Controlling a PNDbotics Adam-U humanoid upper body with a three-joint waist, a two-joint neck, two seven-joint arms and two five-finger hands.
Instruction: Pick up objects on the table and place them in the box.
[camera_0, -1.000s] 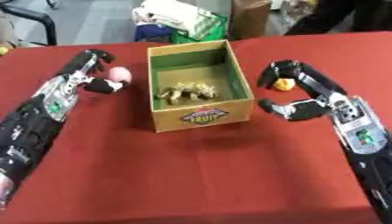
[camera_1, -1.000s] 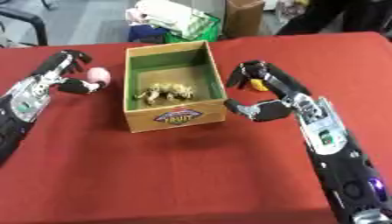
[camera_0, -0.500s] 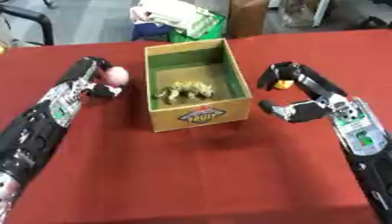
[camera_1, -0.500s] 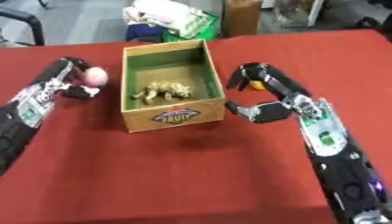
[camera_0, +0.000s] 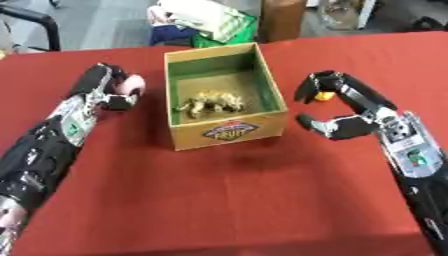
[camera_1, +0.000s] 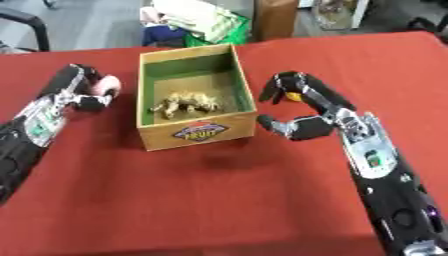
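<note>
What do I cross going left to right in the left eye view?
Left hand → pink ball → box with toy animal inside → orange object → right hand.

Count on my red table (camera_0: 219, 200): one cardboard box (camera_0: 229, 131), open top, one printed label on its front wall. Inside it, one tan animal figure (camera_0: 210, 103). Outside it, two loose objects: one pink ball (camera_0: 134, 85) at my left hand (camera_0: 109, 90), one small orange-yellow object (camera_0: 325, 95) under my right hand (camera_0: 346, 112). Two hands in view
</note>
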